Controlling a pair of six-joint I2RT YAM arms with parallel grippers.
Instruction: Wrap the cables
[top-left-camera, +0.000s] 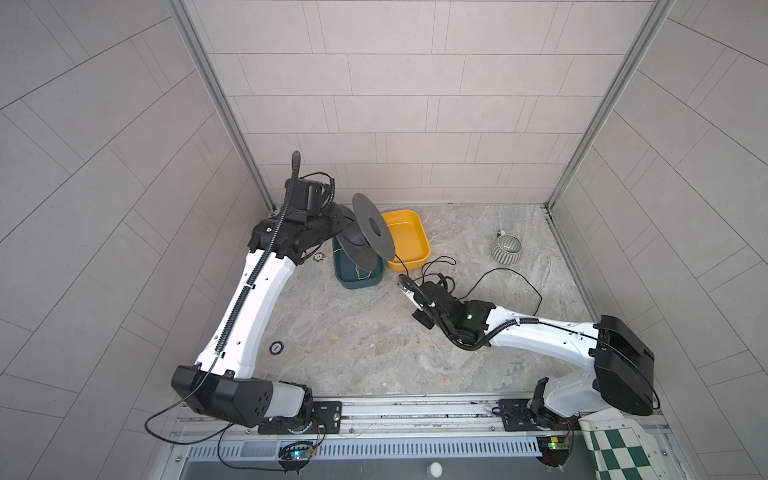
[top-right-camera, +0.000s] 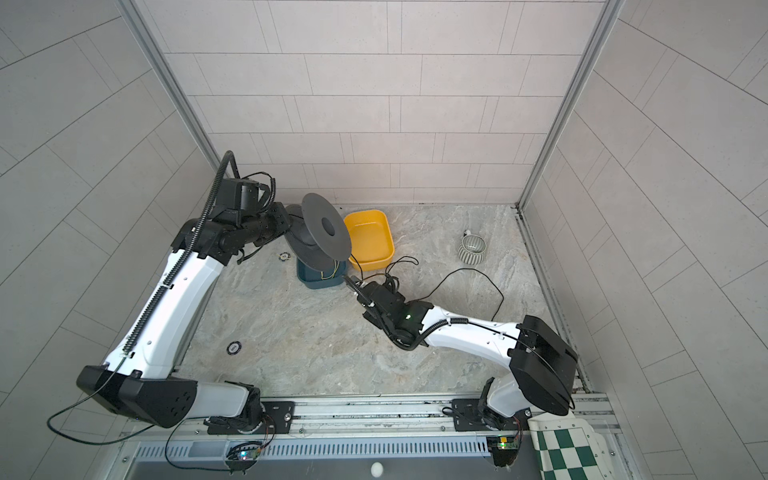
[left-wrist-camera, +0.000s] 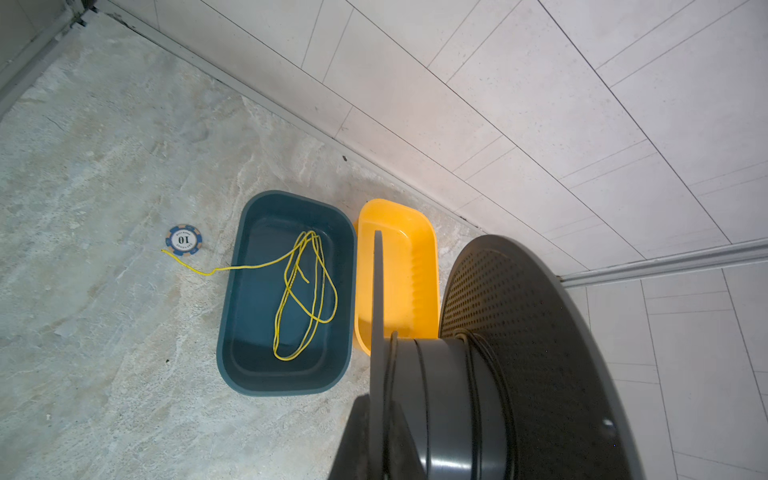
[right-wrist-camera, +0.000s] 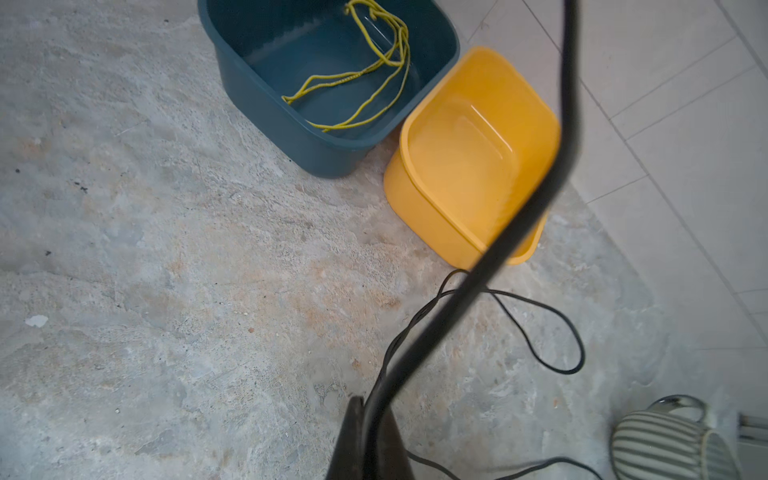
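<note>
Marbled stone tabletop, boxed in by tiled walls, carries two open bins at its far side: a teal bin and, right beside it on the right, a yellow bin. A yellow-green cord lies in the teal bin and is no part of the job.

Left gripper: closed on the thin left flange of a black spool, holding it raised above the teal bin. The spool's axis runs roughly left to right, tilted up toward the right. The left wrist view shows a few turns of the cable already on the core.

Right gripper: closed on the cable, low over the table and just on the near side of the yellow bin's near corner. From these jaws the cable rises far and left to the spool in a fairly straight run. The slack lies in loose loops on the table to the right, reaching toward a striped mug.

Judgement: winding depends on that run meeting the core square to the spool axis, between the flanges. The right arm is nearer the slack and placed to feed it, while the left arm has the spool.
</note>
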